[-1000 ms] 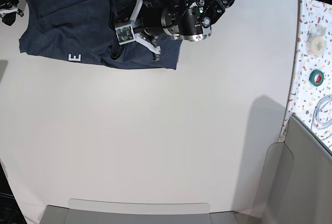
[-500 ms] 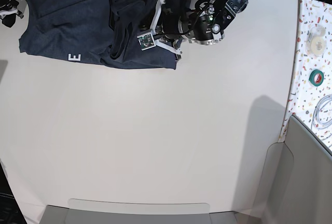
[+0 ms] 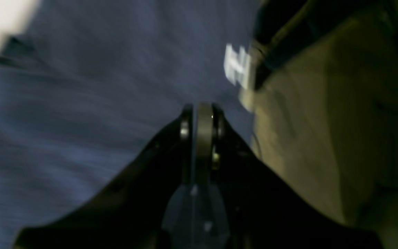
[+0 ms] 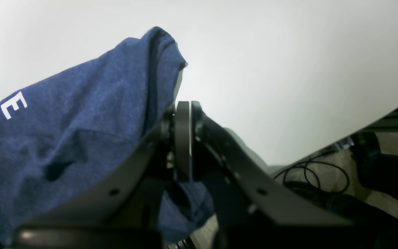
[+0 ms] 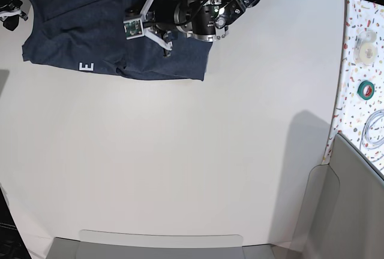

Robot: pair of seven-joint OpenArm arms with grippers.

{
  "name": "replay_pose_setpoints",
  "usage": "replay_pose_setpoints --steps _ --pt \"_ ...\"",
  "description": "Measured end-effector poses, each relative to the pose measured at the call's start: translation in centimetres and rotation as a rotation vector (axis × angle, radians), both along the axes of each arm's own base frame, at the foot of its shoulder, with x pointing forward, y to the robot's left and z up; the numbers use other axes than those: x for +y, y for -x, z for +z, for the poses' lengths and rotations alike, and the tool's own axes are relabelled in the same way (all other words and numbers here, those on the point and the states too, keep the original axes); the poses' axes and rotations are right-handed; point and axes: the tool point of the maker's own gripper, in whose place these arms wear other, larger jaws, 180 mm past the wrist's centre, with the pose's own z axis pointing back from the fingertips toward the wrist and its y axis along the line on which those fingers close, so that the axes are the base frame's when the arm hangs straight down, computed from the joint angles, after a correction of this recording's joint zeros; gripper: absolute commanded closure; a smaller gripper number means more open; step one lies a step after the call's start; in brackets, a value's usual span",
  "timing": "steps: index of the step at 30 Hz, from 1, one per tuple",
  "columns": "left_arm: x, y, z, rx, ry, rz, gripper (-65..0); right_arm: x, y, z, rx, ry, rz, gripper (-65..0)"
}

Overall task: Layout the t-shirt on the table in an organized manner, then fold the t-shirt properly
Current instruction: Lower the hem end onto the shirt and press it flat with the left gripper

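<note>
While the dark navy heathered cloth t-shirt (image 5: 90,40) lies mostly flat but folded over at the white surface's (image 5: 198,163) eleven o'clock corner, long axis nine-to-three, the left hand (image 5: 123,31), pressed together, hovers over its middle, the likelier arm to spread it; the right hand (image 4: 183,114), also pressed together, sits at its nine o'clock edge.

The t-shirt (image 5: 72,37) is dark heathered navy, bluer in the right wrist view, with white block letters "H" and "E" showing. The surface (image 5: 180,163) is plain white. At the right edge runs a white strip (image 5: 363,67) speckled with confetti colours, carrying a green tape roll (image 5: 366,89).
</note>
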Motion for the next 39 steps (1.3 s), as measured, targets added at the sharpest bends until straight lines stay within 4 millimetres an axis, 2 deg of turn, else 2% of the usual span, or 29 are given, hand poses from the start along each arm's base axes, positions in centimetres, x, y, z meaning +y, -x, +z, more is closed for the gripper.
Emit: replay_pose_setpoints --steps 5,8,10,13,16,18,22,25,28,33,36,39 --pt "0.3 -0.3 -0.2 -0.001 -0.010 0.010 0.0 1.0 -0.7 -0.5 0.008 -0.015 0.040 -0.9" --pt "0.4 -0.3 -0.2 0.003 -0.007 0.013 0.0 1.1 -1.7 0.0 0.023 0.025 0.131 -11.4" --pt "1.3 -1.2 -0.4 0.005 -0.012 0.050 0.0 1.0 -2.3 0.8 0.007 0.066 0.192 -17.3" --pt "3.4 -2.7 -1.3 -0.009 -0.061 0.105 0.0 1.6 -1.8 0.2 0.085 0.076 0.284 -21.7" --pt "4.7 -3.2 -2.0 0.003 -0.080 0.141 0.0 1.6 -2.7 0.4 0.033 0.011 0.305 -24.6" --pt "5.1 -3.3 -2.2 0.009 -0.088 0.153 0.0 1.2 -2.8 -0.2 0.010 -0.070 0.303 -27.9" --pt "5.0 -3.6 -1.9 0.006 -0.073 0.159 0.0 0.8 -2.1 -2.8 -0.029 -0.282 0.262 -37.9" --pt "5.3 -3.8 -1.9 0.006 -0.075 0.168 0.0 0.6 -2.2 -2.9 -0.073 -0.347 0.247 -43.6" --pt "6.0 -3.9 -2.3 0.000 -0.094 0.172 0.0 0.4 -2.4 -2.6 -0.087 -0.346 0.247 -45.2" --pt "5.5 -4.1 -1.8 -0.008 -0.056 0.177 0.0 1.3 -2.1 -3.5 -0.046 -0.380 0.263 -45.4" --pt "5.6 -4.1 -2.6 0.017 -0.067 0.181 0.0 1.7 -3.1 -3.1 -0.095 -0.392 0.262 -45.4" --pt "6.0 -4.0 -3.8 0.039 -0.096 0.187 0.0 1.7 -2.9 -3.3 -0.085 -0.393 0.261 -45.4"
